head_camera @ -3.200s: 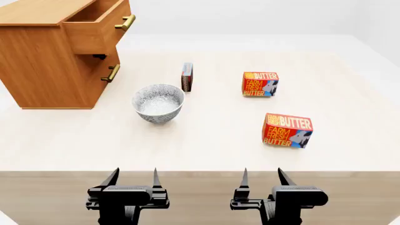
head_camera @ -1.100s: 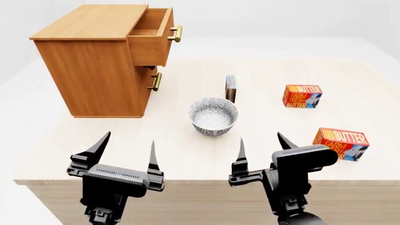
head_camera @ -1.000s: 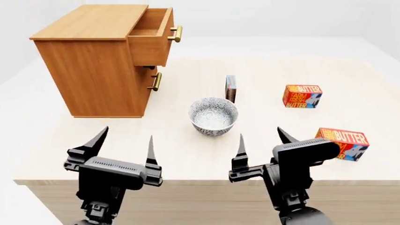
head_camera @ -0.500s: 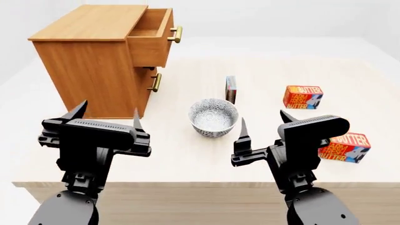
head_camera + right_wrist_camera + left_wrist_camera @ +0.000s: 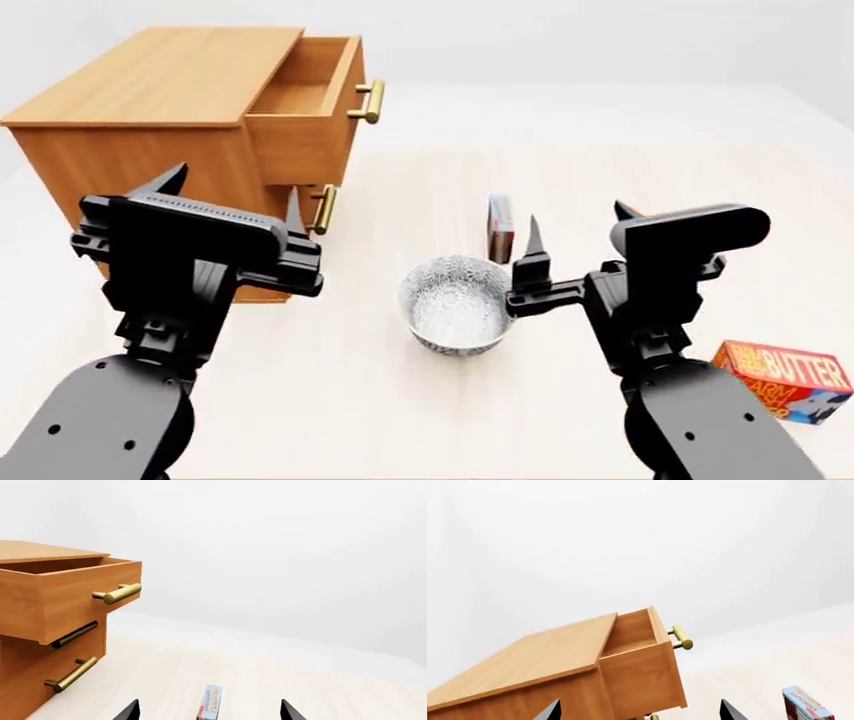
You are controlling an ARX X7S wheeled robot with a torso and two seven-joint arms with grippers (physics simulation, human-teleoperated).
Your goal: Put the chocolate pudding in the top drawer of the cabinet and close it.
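Cabinet (image 5: pixel 160 130): sits on the pale surface (image 5: pixel 400 420), largest thing here.
Top drawer (image 5: pixel 310 110): pulled out from the cabinet front.
Left end effector (image 5: pixel 227 205): raised before the cabinet, fingers spread wide, empty.
Right end effector (image 5: pixel 581 225): well right of the cabinet, spread wide, empty.
Bowl (image 5: pixel 458 318): right of the cabinet, nearer me.
Chocolate pudding (image 5: pixel 501 228): standing on edge just beyond the bowl, right of the cabinet.

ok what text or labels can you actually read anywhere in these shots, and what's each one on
"BUTTER": large yellow letters on the orange-red butter box at the table's near right edge, head view; the smaller lines under it are cut off or blurred.
Chocolate pudding: dark lettering runs along its narrow face in the right wrist view, "CHOCOLATE" readable.
Cabinet, top drawer, bowl: no text.
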